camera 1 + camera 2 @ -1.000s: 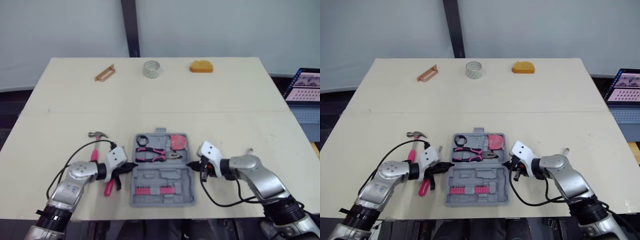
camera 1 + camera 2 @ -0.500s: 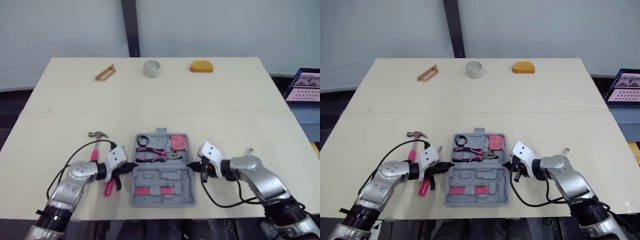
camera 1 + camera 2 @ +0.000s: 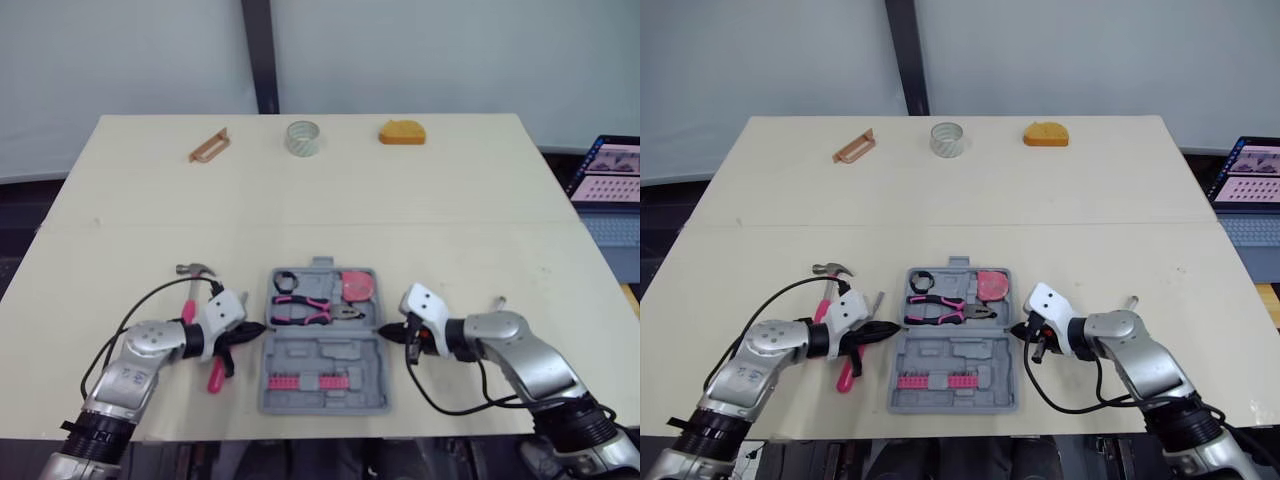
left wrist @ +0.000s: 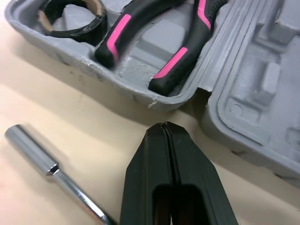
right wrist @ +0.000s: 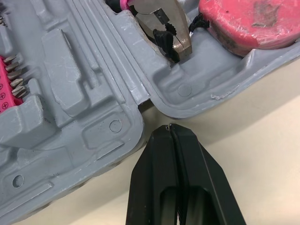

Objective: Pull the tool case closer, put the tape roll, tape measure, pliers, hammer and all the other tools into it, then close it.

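Observation:
The grey tool case (image 3: 322, 352) lies open near the table's front edge. Its far half holds a black tape roll (image 3: 284, 281), pink-and-black pliers (image 3: 310, 308) and a red tape measure (image 3: 354, 284); the near half has a pink strip of bits (image 3: 308, 381). A pink-handled hammer (image 3: 195, 271) lies left of the case, partly under my left arm. My left gripper (image 3: 258, 328) is shut, its tip just off the case's left side at the hinge (image 4: 202, 91). My right gripper (image 3: 385, 328) is shut too, its tip close to the hinge on the right side (image 5: 145, 101).
Along the far edge lie a copper-coloured tool (image 3: 209, 145), a clear tape roll (image 3: 303, 137) and an orange object (image 3: 402, 132). A metal rod (image 4: 51, 168) rests beside the left gripper, and a small metal piece (image 3: 499, 300) shows just behind the right arm. A laptop (image 3: 608, 170) stands off the table's right side.
Both grippers have drawn slightly outward from the case's sides, the left one to the left and the right one to the right. The case has stayed put.

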